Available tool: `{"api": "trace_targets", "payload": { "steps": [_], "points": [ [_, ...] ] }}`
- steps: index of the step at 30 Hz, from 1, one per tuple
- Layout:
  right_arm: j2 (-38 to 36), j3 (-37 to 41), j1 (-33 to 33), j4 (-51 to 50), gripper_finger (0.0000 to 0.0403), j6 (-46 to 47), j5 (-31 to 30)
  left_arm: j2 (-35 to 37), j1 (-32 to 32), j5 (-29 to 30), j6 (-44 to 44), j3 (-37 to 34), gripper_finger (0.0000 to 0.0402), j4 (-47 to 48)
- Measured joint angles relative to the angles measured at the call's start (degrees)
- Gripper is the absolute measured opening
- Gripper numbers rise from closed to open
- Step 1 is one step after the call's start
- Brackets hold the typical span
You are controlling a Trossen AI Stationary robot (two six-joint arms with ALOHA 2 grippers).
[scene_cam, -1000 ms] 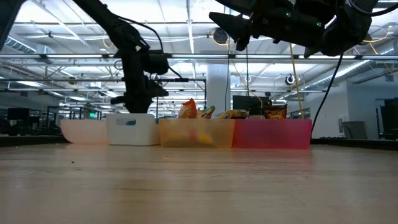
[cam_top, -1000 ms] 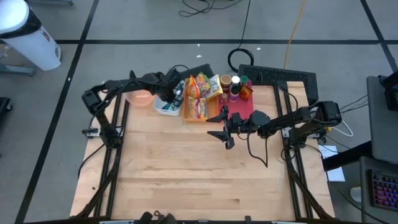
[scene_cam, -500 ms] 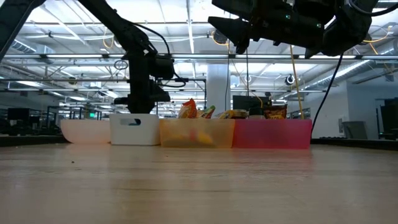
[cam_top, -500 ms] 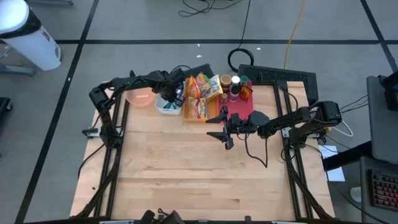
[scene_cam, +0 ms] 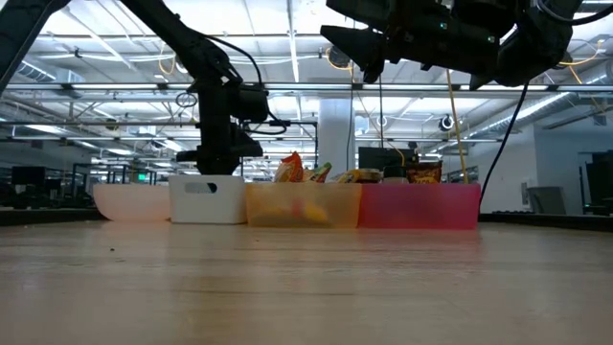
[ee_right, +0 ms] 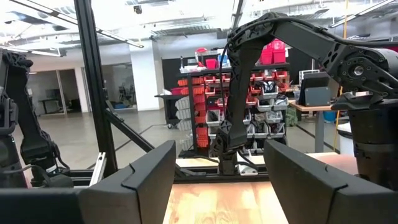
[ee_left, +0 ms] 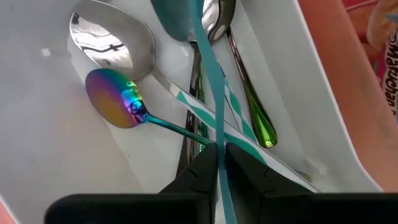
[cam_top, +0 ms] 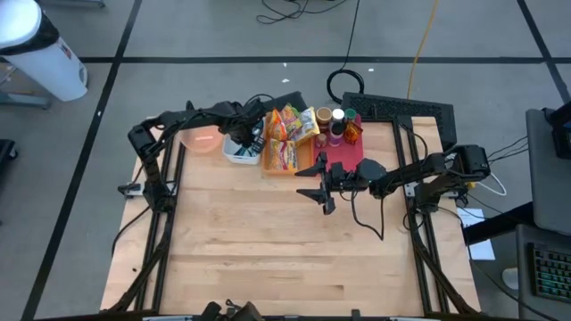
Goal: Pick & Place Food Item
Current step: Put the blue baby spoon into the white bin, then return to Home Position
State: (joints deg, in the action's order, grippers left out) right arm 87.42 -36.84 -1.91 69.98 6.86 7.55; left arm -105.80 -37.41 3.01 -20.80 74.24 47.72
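Teal plastic was pinched between the closed fingertips of the left gripper: the thin handle of a teal utensil, which lay in the white bin at about eleven o'clock on the table among metal spoons and an iridescent spoon. No food item was held; the packets sat in the yellow bin just beside it, toward one o'clock. A slip was judged likely, since so narrow a handle was caught only at the fingertips, and the crossed spoons could be dragged or tipped out with it if it were lifted. The left arm was reached across the table's far edge, wrist bent down into the bin. The right gripper was held open above the table's middle, well apart from the bins.
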Motion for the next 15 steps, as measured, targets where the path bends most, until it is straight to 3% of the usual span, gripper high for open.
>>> {"api": "trace_targets", "payload": {
  "steps": [5, 9, 15],
  "points": [
    [0.0, 0.0, 0.0, 0.0, 0.0238, 0.0, 0.0, 0.0, 0.0, -0.1, 1.4, 0.0, 0.0048, 0.0],
    [0.0, 0.0, 0.0, 0.0, 0.0238, 0.0, 0.2, 0.0, -0.1, -0.5, 2.6, 0.0, 0.0087, 0.2],
    [0.0, 0.0, 0.0, 0.0, 0.0238, 0.0, 0.2, 0.1, -2.0, -6.7, 2.9, 0.1, 0.0153, 0.8]
  ]
}}
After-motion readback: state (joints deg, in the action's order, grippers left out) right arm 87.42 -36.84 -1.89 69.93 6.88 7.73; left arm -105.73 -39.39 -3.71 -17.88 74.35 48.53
